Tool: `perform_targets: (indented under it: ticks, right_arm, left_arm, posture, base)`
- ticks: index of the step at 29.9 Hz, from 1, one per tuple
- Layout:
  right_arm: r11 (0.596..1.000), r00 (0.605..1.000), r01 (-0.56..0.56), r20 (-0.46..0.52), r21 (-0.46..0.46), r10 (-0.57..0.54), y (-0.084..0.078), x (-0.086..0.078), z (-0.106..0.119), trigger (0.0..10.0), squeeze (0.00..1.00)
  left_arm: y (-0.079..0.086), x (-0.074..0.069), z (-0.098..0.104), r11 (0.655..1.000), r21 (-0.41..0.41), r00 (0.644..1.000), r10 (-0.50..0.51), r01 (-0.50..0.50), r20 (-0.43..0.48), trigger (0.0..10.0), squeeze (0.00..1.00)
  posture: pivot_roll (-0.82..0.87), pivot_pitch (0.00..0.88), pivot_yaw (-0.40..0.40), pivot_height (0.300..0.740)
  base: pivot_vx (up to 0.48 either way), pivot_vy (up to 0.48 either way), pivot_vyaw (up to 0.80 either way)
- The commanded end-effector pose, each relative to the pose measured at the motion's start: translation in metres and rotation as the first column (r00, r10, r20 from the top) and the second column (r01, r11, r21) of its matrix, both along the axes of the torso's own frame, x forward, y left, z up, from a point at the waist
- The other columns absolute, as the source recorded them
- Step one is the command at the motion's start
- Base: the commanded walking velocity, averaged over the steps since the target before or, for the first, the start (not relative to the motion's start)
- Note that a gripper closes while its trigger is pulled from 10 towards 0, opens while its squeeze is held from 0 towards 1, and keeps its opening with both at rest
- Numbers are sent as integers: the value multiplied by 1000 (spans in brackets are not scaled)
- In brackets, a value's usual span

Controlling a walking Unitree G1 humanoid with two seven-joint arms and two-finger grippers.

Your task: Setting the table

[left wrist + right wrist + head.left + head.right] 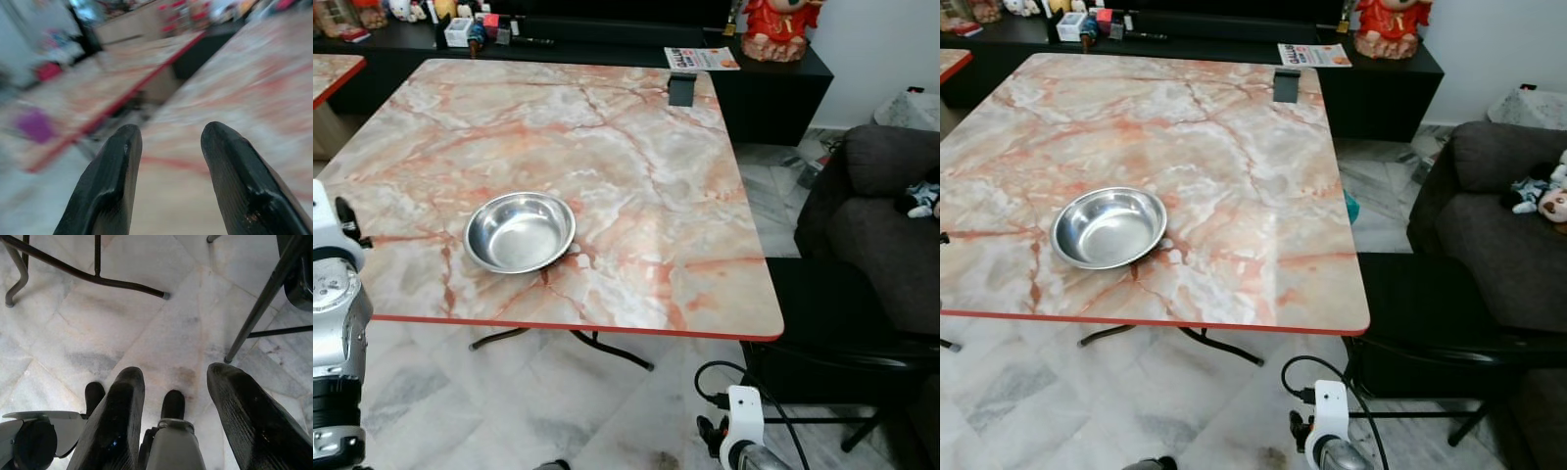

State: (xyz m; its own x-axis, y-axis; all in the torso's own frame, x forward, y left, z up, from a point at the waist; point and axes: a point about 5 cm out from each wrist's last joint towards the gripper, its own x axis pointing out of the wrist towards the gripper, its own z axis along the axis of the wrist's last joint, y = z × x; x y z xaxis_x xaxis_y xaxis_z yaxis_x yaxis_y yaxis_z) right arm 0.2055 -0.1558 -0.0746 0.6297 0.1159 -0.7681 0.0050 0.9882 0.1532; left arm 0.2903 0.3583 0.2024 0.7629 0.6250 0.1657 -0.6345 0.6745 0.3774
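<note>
Both tools are released and empty: the left tool hovers at the tabletop's near-left edge, while the right tool hangs low over the floor. A steel bowl sits near the front edge. A careless reach could nudge it over that red rim, since polished marble offers little grip.

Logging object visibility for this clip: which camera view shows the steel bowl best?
The left eye view: the steel bowl sits whole, empty and sharp on the marble table, near its front edge. The right eye view shows it equally whole, further left. The left wrist view is a blur of tabletop; the right wrist view faces the floor.
</note>
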Motion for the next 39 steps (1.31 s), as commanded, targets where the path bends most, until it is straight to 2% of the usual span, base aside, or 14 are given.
perform_targets:
  ticks: [1,4,6,7,8,15,18,21,23,28,33,35,36,39]
  right_arm:
    - [1000,1000,14,-12,-2,-14,-2,-4,-2,10000,0]
    - [1000,1000,17,-14,1,-17,0,-4,-2,10000,0]
    - [1000,1000,17,-14,2,-17,0,-4,-2,10000,0]
    - [1000,1000,20,-14,2,-20,0,-4,-2,10000,0]
    - [1000,1000,20,-14,2,-20,0,-4,-2,10000,0]
    - [1000,1000,13,-18,0,-13,0,-5,-3,10000,0]
    - [1000,1000,12,-19,2,-12,-1,-5,-3,10000,0]
    - [1000,1000,12,-20,2,-12,-1,-5,-3,10000,0]
    - [1000,1000,11,-21,2,-11,-1,-6,-3,10000,0]
    - [1000,1000,9,-25,-1,-9,-3,-6,-3,10000,0]
    - [1000,1000,1,-27,-8,-2,-4,-6,-3,10000,0]
    - [1000,1000,0,-26,-11,-1,-5,-6,-3,10000,0]
    - [1000,1000,0,-26,-11,-1,-5,-6,-3,10000,0]
    - [1000,1000,1,-25,-18,-1,-6,-5,-2,10000,0]
  left_arm:
    - [14,-9,-9,994,85,993,83,-76,-87,10000,0]
    - [30,-24,-30,953,282,940,188,-106,-283,10000,0]
    - [34,-27,-34,939,326,922,221,-113,-317,10000,0]
    - [41,-38,-46,913,386,877,291,-134,-382,10000,0]
    - [41,-38,-46,913,386,877,291,-134,-382,10000,0]
    - [49,-63,-87,877,475,740,364,-69,-566,10000,0]
    - [51,-75,-111,894,441,666,375,-77,-645,10000,0]
    - [50,-77,-118,904,421,649,366,-77,-667,10000,0]
    - [45,-87,-142,932,354,593,327,-75,-736,10000,0]
    - [32,-101,-179,977,190,526,211,-94,-824,10000,0]
    - [0,-103,-214,986,-85,571,13,-144,-821,10000,0]
    - [-26,-97,-229,952,-279,638,-136,-128,-758,10000,0]
    - [-26,-97,-229,952,-279,638,-136,-128,-758,10000,0]
    - [-65,-93,-248,905,-426,621,-321,-22,-715,10000,0]
  posture:
    - [132,130,-38,731]
    - [132,129,-35,731]
    - [132,129,-35,731]
    - [132,130,-34,731]
    - [132,130,-34,731]
    - [134,131,-36,731]
    - [134,132,-37,731]
    - [134,132,-37,731]
    - [121,127,-33,731]
    - [114,119,-34,731]
    - [106,104,-36,731]
    - [97,97,-36,731]
    - [97,97,-36,731]
    - [90,87,-40,731]
  base:
    - [0,0,0]
    - [0,0,0]
    - [0,0,0]
    - [0,0,0]
    - [0,0,0]
    - [0,0,0]
    - [0,0,0]
    - [0,0,0]
    - [0,0,0]
    - [0,0,0]
    - [0,0,0]
    - [0,0,0]
    - [0,0,0]
    - [0,0,0]
